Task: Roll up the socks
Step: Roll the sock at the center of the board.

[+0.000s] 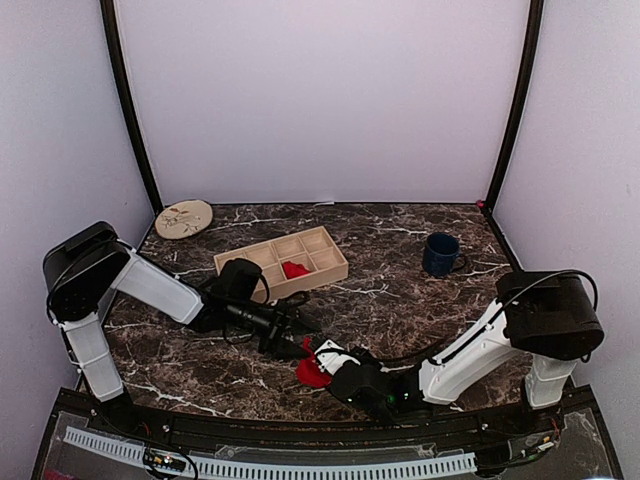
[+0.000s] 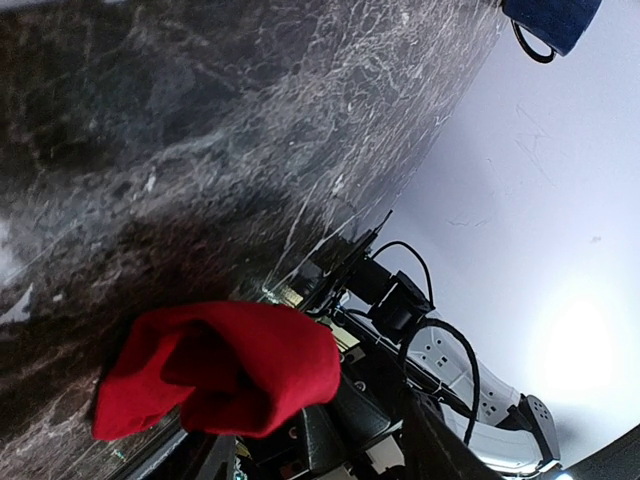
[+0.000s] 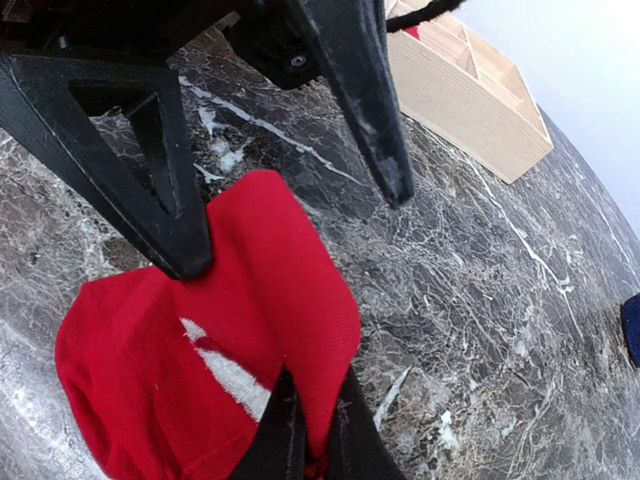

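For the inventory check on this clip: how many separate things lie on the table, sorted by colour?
Red: 2, the sock near the front edge and a cloth item in the tray
Blue: 1, the mug
Tan: 2, the wooden tray and the round plate
Total: 5

- Your worktop [image 1: 400, 300] looks like dark marble with white veins, smooth with a soft sheen.
- The red sock [image 3: 200, 350] is soft, matt knit cloth with a white patch.
- The tray [image 3: 460, 110] is pale bare wood, matt.
- The fingers [image 3: 362, 95] of the left gripper [image 3: 295, 228] are matt black plastic.
- The blue mug [image 1: 440, 254] seems glazed, though you see it small.
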{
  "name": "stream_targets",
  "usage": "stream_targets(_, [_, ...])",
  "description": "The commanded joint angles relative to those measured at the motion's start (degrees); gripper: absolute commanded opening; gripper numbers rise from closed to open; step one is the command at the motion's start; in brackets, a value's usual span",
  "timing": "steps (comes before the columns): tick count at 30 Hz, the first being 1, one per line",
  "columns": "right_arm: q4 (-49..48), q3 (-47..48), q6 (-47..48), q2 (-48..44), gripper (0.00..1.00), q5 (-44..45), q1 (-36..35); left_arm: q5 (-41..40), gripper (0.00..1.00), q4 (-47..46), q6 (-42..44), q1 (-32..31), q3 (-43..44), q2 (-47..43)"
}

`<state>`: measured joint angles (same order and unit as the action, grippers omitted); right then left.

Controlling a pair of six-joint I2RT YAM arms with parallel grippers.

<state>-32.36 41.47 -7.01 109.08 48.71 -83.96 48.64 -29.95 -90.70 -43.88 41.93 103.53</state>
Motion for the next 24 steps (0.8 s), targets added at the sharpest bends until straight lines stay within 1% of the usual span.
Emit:
stream_targets(1, [-3.38, 1.16, 0.88, 0.83, 0.0, 1.03, -0.73, 1.51, 0.6, -0.62, -0.04, 0.22, 0.41, 0.84])
stream_targets(6, [-3.78, 0.85, 0.46, 0.91, 0.0, 0.05, -0.89, 1.4, 0.58, -1.16, 0.0, 0.24, 1.34, 2.64])
stream_targets(11, [-4.44, 0.46, 0.23, 0.66, 0.0, -0.68, -0.86, 1.58, 0.5, -2.42, -0.31, 0.21, 1.85, 4.58])
stream_targets(16, [-4.57, 0.21, 0.07, 0.55, 0.0, -1.28, -0.92, 1.63, 0.37, -4.48, -1.41, 0.27, 1.62, 5.83])
stream_targets(18, [-4.58, 0.08, -0.15, 0.56, 0.0, -1.55, -0.86, 1.73, 0.29, -5.16, -1.72, 0.24, 1.62, 6.26])
stream_targets(20, [-4.36, -0.1, -0.57, 0.61, 0.0, -1.62, -0.9, 1.72, 0.24, -5.77, -1.93, 0.28, 1.59, 6.46])
stream_targets(24, [-3.52, -0.51, -2.37, 0.34, 0.0, -2.2, -0.85, 1.38, 0.1, -6.59, -2.08, 0.2, 1.32, 6.6])
